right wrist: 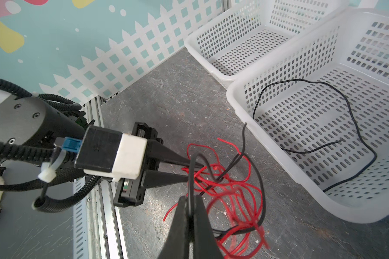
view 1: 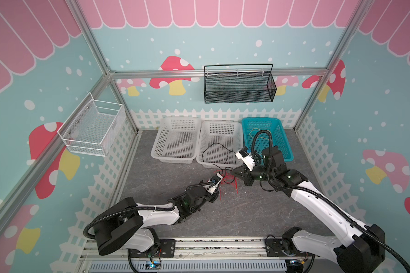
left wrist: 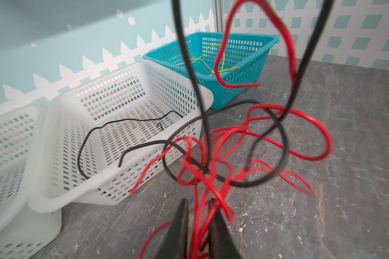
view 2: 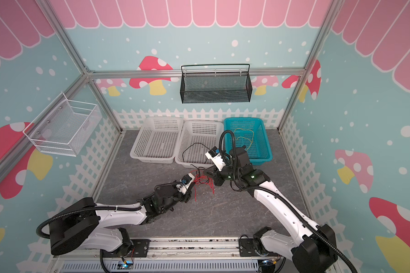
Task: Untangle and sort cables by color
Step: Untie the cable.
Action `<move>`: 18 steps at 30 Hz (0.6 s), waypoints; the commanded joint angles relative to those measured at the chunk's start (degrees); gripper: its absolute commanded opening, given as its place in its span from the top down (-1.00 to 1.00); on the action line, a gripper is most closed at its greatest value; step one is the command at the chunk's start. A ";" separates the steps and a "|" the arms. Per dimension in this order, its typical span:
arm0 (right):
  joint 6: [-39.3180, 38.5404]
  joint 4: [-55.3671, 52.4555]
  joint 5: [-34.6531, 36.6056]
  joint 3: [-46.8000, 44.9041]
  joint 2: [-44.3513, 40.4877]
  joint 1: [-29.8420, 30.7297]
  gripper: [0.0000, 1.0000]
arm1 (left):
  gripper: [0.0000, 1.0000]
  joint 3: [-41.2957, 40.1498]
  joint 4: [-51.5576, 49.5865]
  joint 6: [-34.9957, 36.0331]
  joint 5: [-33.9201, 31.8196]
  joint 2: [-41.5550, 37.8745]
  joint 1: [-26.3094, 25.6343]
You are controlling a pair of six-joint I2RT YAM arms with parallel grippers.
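A tangle of red and black cables [view 1: 228,180] [view 2: 202,181] hangs just above the grey floor in front of the middle basket. In the left wrist view my left gripper [left wrist: 198,201] is shut on several red strands [left wrist: 213,195]. It also shows in the right wrist view, where my left gripper [right wrist: 194,170] reaches into the knot. My right gripper [right wrist: 190,198] is shut on a black cable [right wrist: 190,179] that loops through the red ones. Another black cable [view 1: 219,151] [right wrist: 346,125] lies in the middle white basket [view 1: 220,121]. A yellow cable [view 2: 246,137] [left wrist: 211,60] lies in the teal basket [view 1: 260,119].
A second white basket [view 1: 175,161] stands left of the middle one, against the back fence. A black mesh basket [view 1: 239,87] hangs on the back wall and a white wire basket [view 1: 92,127] on the left wall. The arms' rail [view 1: 199,245] runs along the front edge.
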 commanded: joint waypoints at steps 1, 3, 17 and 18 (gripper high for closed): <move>-0.43 0.31 0.66 2.49 -0.72 0.41 1.00 | 1.00 1.69 -1.25 -0.02 0.17 1.19 -0.21; 0.27 0.39 2.58 3.34 -0.60 0.43 1.00 | 1.00 1.36 -1.25 -0.98 -0.23 1.77 -0.21; 8.10 0.46 34.28 8.76 -1.40 -0.59 1.00 | 1.00 -1.52 -18.36 -17.40 -11.21 -0.10 0.29; 8.35 0.36 35.87 9.08 -1.59 -0.78 1.00 | 1.00 -1.48 -20.06 -18.49 -11.53 -0.52 0.48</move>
